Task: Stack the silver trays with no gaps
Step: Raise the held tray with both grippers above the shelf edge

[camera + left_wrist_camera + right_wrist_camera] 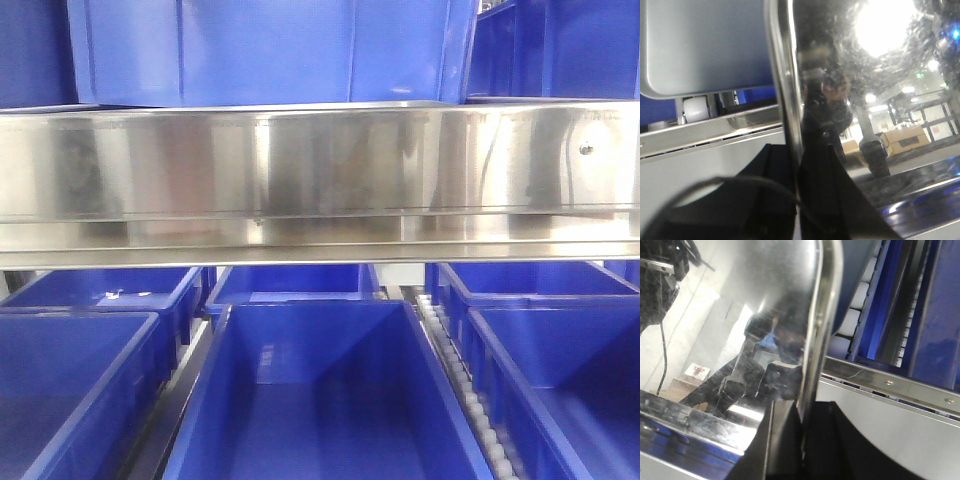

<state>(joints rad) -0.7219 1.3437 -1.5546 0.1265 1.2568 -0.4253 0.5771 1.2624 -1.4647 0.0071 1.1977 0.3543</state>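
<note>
- left gripper [799, 150]: jaws narrow, one dark finger [775, 195] on each side of the rim of a tray [786, 75], pinching it. the rim runs upright between them.
- the tray's mirror face [880, 110] fills the right of the left wrist view. it reflects bright lamps and cartons, so its own surface is hard to read.
- right gripper [802, 407]: also narrow, clamped on a tray rim [822, 315], with its fingers [785, 440] touching either side.
- here the shiny face [765, 285] lies left of the rim and reflects the arm.
- i cannot tell whether both grippers hold one and the same tray. its far edges are cut off in both wrist views.
- a thin cable [740, 182] crosses the left fingers, blurred.
- white rollers [860, 290] and a blue bin wall [940, 315] sit beyond the right rim.
- front view: a steel shelf band [320, 170] spans the width and hides what is behind it, with blue bins [320, 400] above and below.
</note>
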